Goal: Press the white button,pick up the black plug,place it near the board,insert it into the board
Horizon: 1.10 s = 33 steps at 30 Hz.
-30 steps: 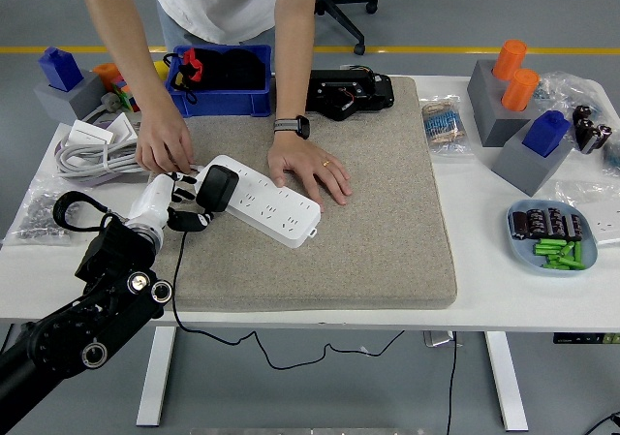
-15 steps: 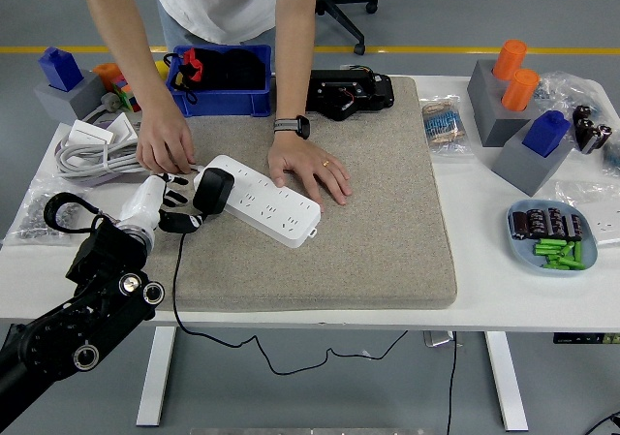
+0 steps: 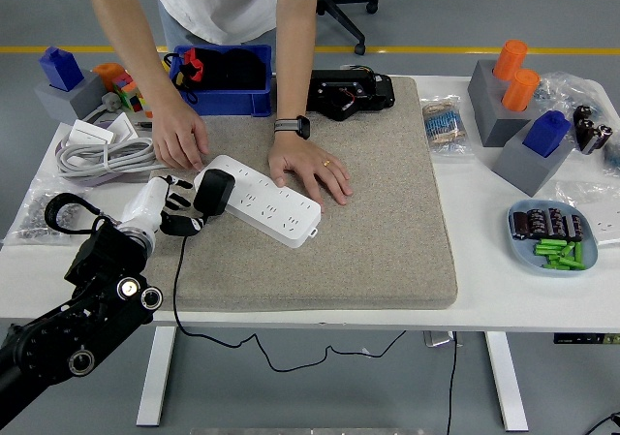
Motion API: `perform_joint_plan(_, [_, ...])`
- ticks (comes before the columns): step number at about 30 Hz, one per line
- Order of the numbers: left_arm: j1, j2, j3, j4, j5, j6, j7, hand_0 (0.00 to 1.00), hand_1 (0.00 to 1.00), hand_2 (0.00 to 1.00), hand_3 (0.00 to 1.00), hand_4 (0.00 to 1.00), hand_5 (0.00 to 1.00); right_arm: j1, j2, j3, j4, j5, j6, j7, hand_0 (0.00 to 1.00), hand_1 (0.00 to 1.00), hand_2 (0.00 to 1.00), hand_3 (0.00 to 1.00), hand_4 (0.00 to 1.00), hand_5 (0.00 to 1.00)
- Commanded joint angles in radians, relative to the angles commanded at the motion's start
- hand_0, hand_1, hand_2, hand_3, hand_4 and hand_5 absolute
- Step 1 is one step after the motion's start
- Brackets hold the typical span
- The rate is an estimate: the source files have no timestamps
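Head view: the left hand [image 3: 174, 207] reached in from the lower left, its fingers [image 3: 180, 224] open beside the black plug [image 3: 214, 191]. The plug sat at the left end of the white board [image 3: 262, 201], tilted; whether its pins were seated could not be told. Its black cable [image 3: 178, 290] ran down off the mat's front edge. The board lay at an angle on the grey mat [image 3: 387, 212], which covered the middle of the white surface [image 3: 484, 261]. The white button could not be made out.

A person stood at the far side. One hand [image 3: 182, 142] hovered just above the board's left end, close to the robot's fingers; the other hand [image 3: 310, 171], with a dark watch at the wrist, lay flat on the mat, touching the board's far edge.

The right arm was out of frame but for a bit of the hand at the bottom right corner.
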State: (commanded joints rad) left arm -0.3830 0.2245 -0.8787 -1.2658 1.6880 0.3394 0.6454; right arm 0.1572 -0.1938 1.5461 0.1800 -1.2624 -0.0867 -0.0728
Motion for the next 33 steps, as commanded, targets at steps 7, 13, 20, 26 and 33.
perform_joint_plan(7, [-0.019, 0.016, 0.031, -0.009, -0.011, -0.002, 0.000, 0.542, 0.642, 0.553, 0.721, 0.779, 0.042, 0.001, -0.001, -0.001, 0.000, 0.002, 0.000, 0.000, 0.622, 0.590, 0.582, 0.578, 0.643, 0.371])
perform_joint_plan(13, [-0.042, 0.025, 0.065, 0.001, -0.027, -0.005, 0.000, 0.540, 0.640, 0.552, 0.720, 0.777, 0.040, 0.003, -0.001, -0.001, 0.000, 0.004, -0.001, 0.000, 0.622, 0.590, 0.582, 0.578, 0.643, 0.369])
perform_joint_plan(20, [-0.057, 0.025, 0.079, 0.027, -0.050, -0.008, 0.000, 0.536, 0.635, 0.548, 0.713, 0.770, 0.037, 0.003, 0.000, -0.003, 0.000, 0.004, 0.000, 0.000, 0.621, 0.590, 0.582, 0.578, 0.643, 0.372])
perform_joint_plan(26, [-0.068, 0.031, 0.090, 0.045, -0.102, -0.011, 0.000, 0.530, 0.633, 0.546, 0.709, 0.768, 0.037, 0.002, -0.001, -0.003, 0.000, 0.004, -0.001, -0.001, 0.622, 0.590, 0.582, 0.578, 0.643, 0.371])
perform_joint_plan(33, [-0.076, 0.033, 0.081, 0.055, -0.146, -0.011, 0.000, 0.530, 0.626, 0.544, 0.704, 0.763, 0.033, 0.005, -0.001, -0.005, 0.000, 0.006, -0.001, 0.001, 0.621, 0.589, 0.581, 0.578, 0.642, 0.370])
